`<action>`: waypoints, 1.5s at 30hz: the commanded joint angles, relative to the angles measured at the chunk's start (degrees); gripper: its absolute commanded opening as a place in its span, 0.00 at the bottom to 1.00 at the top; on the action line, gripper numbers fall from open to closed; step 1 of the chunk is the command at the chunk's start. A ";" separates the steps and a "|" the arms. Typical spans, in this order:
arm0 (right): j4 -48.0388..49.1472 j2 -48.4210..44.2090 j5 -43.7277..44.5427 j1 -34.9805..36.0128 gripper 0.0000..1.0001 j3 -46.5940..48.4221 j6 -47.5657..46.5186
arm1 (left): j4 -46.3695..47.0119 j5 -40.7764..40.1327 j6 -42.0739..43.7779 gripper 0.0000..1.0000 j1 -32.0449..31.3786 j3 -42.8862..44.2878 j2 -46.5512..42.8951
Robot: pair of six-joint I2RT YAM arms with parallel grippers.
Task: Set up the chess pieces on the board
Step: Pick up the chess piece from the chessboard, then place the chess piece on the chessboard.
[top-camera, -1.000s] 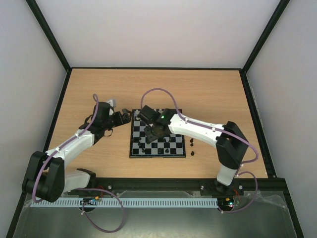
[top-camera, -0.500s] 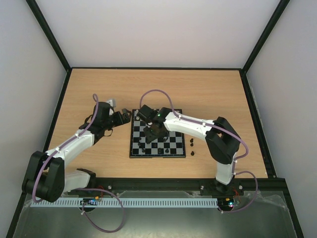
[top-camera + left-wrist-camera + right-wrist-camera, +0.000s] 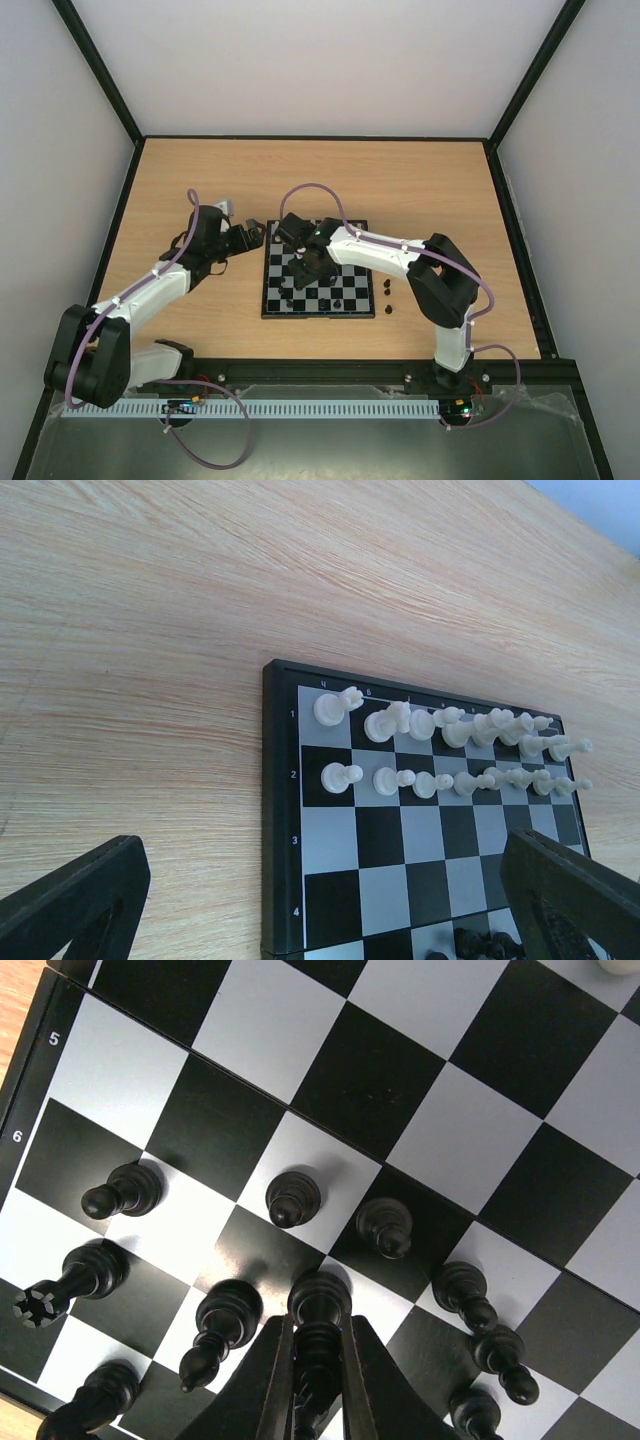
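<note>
The board (image 3: 315,315) lies mid-table, between the arms. My right gripper (image 3: 318,1370) is shut on a tall black piece (image 3: 320,1300) and holds it upright. The piece's base is on or just above a pale square in the middle of the black side's half; I cannot tell which. Several black pieces (image 3: 290,1200) stand around it. In the top view the right gripper (image 3: 306,264) is over the board's left half. My left gripper (image 3: 320,865) is open and empty at the board's left edge (image 3: 280,810); in the top view it (image 3: 250,236) is beside the far-left corner. Two rows of white pieces (image 3: 440,725) stand on ranks 1 and 2.
Two loose black pieces (image 3: 387,289) lie on the wooden table just right of the board, a third one (image 3: 388,310) nearer the front. Black frame rails border the table on all sides.
My right gripper has shifted slightly left over the board with the black piece, and the right elbow has drawn in. The left arm has not moved.
</note>
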 commanded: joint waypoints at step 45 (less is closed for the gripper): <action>-4.38 -8.25 -1.32 7.31 0.04 -9.58 2.28 | -0.87 -1.03 0.58 0.99 -0.13 0.94 -0.50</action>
